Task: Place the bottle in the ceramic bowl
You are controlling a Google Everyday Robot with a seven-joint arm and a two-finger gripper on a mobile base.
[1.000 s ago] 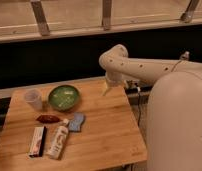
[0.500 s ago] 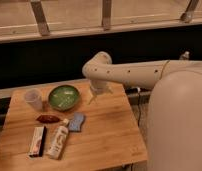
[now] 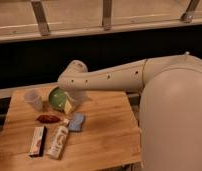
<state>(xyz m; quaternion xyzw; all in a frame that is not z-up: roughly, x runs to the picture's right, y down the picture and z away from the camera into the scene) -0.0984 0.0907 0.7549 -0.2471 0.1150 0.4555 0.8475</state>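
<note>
The robot's arm (image 3: 109, 77) has swung over from the far right side of the ceramic bowl (image 3: 54, 96) and now hangs right over it. The pincer (image 3: 69, 106) points down over the right part of the bowl. It is open and holds nothing.

The bottle (image 3: 59, 141) has not moved. It lies flat on the table (image 3: 111, 132), well in front of the bowl, closer to us. So the job has not really begun. I think the pincer must go from the bowl to the bottle and pick it up first.

The part of the bowl that shows is empty, and the arm hides the rest. The clear cup (image 3: 34, 99) stands just left of the bowl, and it looks empty too.
</note>
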